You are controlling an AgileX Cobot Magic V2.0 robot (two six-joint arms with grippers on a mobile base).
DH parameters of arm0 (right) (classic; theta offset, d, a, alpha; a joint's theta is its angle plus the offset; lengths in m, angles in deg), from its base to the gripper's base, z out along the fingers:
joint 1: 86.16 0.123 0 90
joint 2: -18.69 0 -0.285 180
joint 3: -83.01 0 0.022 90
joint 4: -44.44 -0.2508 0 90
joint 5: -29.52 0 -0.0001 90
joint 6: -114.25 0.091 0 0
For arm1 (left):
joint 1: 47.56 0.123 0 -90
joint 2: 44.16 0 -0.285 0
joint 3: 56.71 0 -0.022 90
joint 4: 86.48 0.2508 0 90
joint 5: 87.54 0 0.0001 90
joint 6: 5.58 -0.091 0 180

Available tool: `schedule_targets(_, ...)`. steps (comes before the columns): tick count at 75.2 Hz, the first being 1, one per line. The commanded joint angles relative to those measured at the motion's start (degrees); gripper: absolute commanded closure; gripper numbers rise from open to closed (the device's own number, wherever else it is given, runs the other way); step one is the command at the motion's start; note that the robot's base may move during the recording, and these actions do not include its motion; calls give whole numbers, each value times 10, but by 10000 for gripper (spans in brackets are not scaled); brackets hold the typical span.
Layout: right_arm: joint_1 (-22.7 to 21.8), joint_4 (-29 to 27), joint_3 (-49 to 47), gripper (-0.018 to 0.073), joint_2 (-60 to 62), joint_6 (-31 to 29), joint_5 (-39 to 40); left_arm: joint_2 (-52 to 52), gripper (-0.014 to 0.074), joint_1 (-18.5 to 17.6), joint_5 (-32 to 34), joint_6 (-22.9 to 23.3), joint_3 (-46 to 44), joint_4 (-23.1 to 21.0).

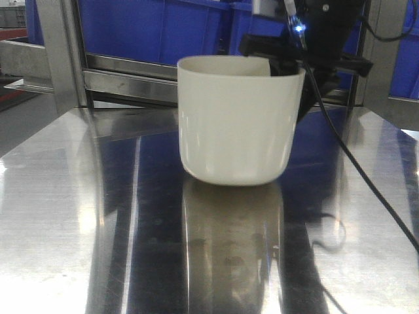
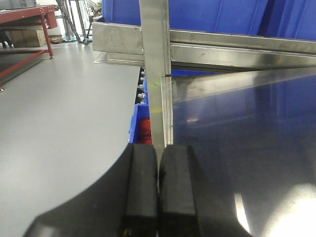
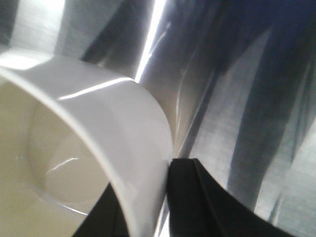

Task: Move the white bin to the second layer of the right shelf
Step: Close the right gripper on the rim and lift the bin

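The white bin stands upright on a shiny steel deck, its base meeting its own reflection. My right gripper comes down from above at the bin's far right rim. In the right wrist view the gripper is shut on the bin's wall, with one black finger inside the tub and the other finger outside. My left gripper is shut with nothing between its pads, low over the deck's left edge. The right shelf second layer is out of view.
A steel rack with blue crates stands just behind the deck, its post at the left. A black cable trails across the deck's right side. Left of the deck are grey floor, a red table and a low blue crate.
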Motion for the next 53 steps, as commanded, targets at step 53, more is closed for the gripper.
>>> schedule_targets(53,-41,18,222,503,376,-2,215,-8,512,-3,50,3,21,0)
